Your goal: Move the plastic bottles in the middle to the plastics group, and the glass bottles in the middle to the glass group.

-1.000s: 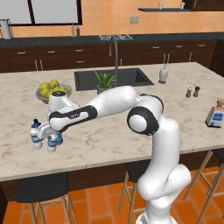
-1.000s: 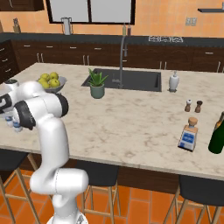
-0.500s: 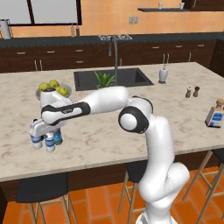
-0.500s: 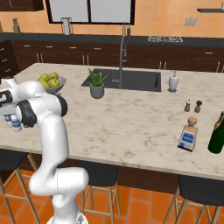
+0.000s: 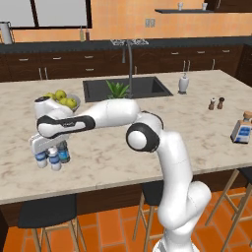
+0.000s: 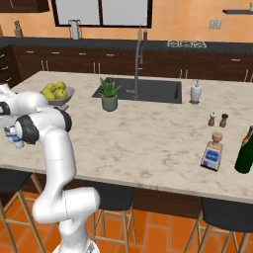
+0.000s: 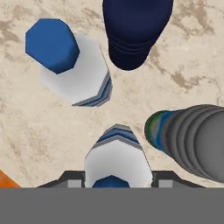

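Bottles are clustered near the front-left edge of the marble counter [image 5: 123, 157]. The gripper [image 7: 117, 180] is seen closed on the pale clear bottle [image 7: 117, 159], upright among the dark grey bottle [image 7: 192, 140], white bottle [image 7: 74, 72] and navy bottle [image 7: 135, 30]. Open marble lies rightward; the glass flask [image 6: 212, 152] stands well apart, near the right end.

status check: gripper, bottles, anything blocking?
Gripper shut on pale clear bottle, standing among plastics group at counter's left end. Dark grey bottle close beside it. Glass flask not yet moved, far right. Nothing blocking.
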